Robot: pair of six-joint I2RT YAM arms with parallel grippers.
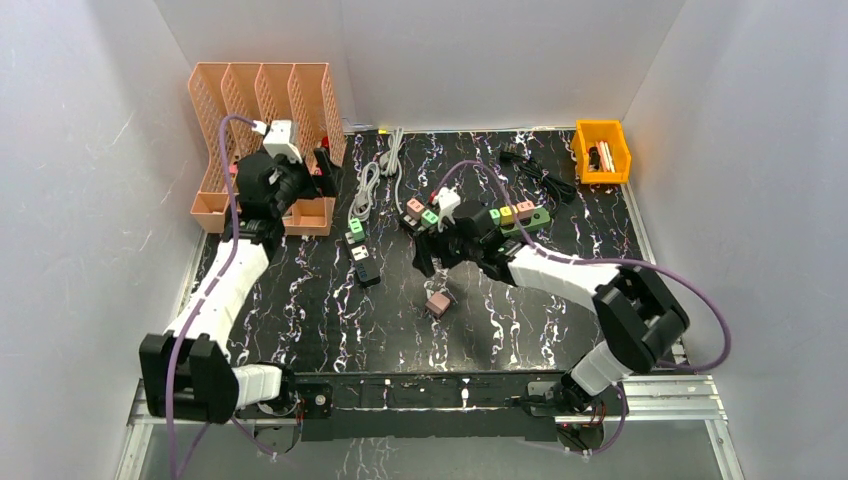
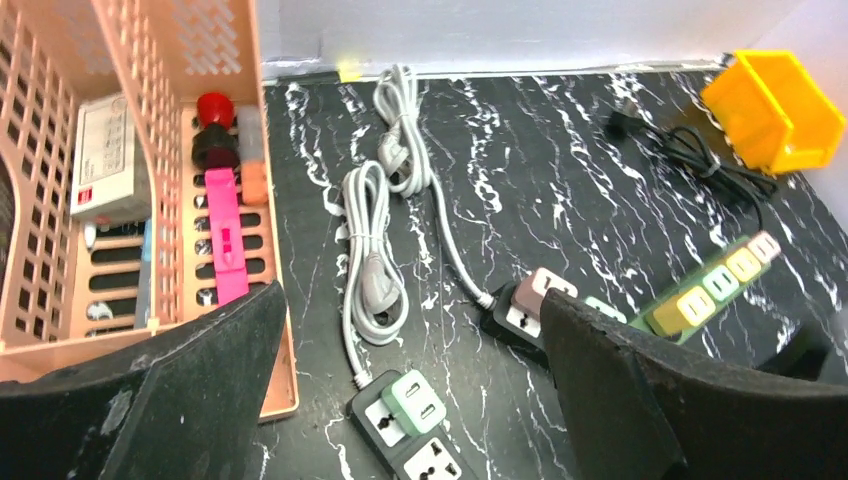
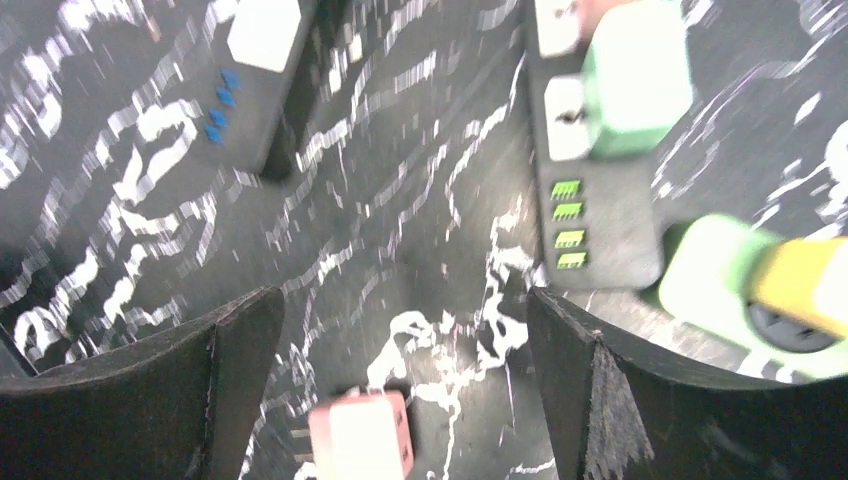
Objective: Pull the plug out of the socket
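Note:
A pink plug lies loose on the black marbled table, free of any socket; the right wrist view shows it low between the fingers, touching neither. My right gripper hangs open just above and behind it. Ahead of it lies a black socket strip with a green plug still seated. My left gripper is open and empty at the back left, beside the orange rack. Below it another black strip carries a green plug.
An orange file rack stands at the back left, a yellow bin at the back right. A green strip with coloured plugs, coiled white cables and a black cable lie across the back of the table.

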